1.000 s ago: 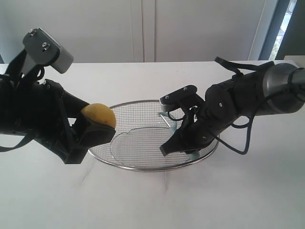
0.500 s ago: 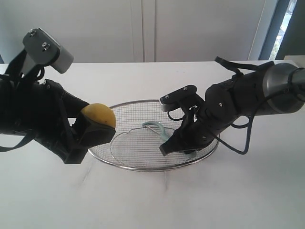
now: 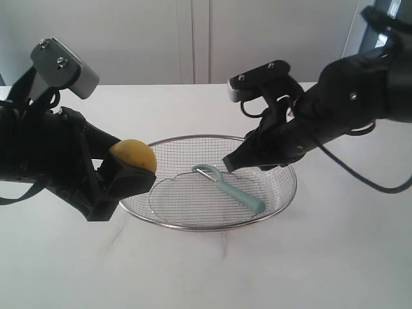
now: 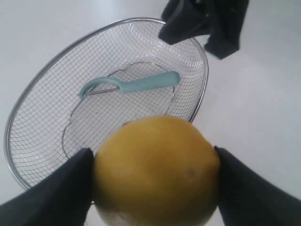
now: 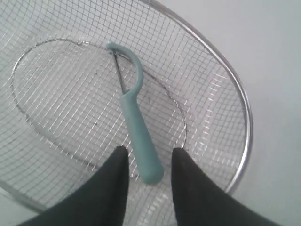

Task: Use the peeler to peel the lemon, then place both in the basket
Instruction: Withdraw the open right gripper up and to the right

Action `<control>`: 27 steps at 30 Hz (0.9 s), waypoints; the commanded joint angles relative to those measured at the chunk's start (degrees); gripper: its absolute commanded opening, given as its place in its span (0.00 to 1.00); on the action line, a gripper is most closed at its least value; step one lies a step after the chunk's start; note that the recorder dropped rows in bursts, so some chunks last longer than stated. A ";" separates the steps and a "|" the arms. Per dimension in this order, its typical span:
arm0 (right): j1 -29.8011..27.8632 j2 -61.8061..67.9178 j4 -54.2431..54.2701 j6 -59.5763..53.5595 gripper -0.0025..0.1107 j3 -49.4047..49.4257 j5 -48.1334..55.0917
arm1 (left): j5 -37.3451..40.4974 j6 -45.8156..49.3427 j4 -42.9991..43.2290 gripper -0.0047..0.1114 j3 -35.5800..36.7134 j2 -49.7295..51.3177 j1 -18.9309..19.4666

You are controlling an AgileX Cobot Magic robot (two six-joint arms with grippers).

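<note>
The yellow lemon (image 3: 133, 156) (image 4: 156, 172) is clamped between the black fingers of my left gripper (image 3: 122, 177) (image 4: 153, 186), held just above the left rim of the wire basket (image 3: 158, 224) (image 4: 28, 117) (image 5: 242, 108). The teal peeler (image 3: 233, 188) (image 4: 134, 85) (image 5: 136, 127) lies flat on the basket's mesh floor, blade end toward the left. My right gripper (image 3: 241, 161) (image 5: 148, 155) hovers open above the basket's right side, its fingers apart over the end of the peeler's handle and clear of it.
The basket rests on a white table (image 3: 206, 270). A white wall with cabinet panels (image 3: 193, 38) stands behind. My right arm's black body (image 3: 347, 109) hangs over the basket's far right rim.
My right gripper let go of the peeler, which dropped flat into the basket, then rose up and to the right. The left gripper and lemon have stayed still.
</note>
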 commanded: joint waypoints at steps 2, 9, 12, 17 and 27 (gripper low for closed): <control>-0.35 -10.34 0.00 0.22 0.17 0.13 12.98 | -0.13 -0.09 -1.13 0.04 0.05 -0.71 0.11; -0.35 -23.28 -1.24 -0.28 0.02 0.25 19.80 | -0.13 0.02 -1.13 0.04 0.05 -0.71 0.11; -0.35 -28.49 -1.35 -0.28 0.02 0.25 22.12 | -0.13 0.14 -0.75 0.04 0.05 -0.71 0.11; -0.35 -34.46 -1.46 -0.28 0.02 0.25 23.95 | -0.13 0.33 -0.47 0.04 0.05 -0.71 0.11; -0.35 -39.77 -1.46 -0.28 0.02 0.25 30.01 | 0.02 0.33 0.99 0.04 0.05 -0.71 0.11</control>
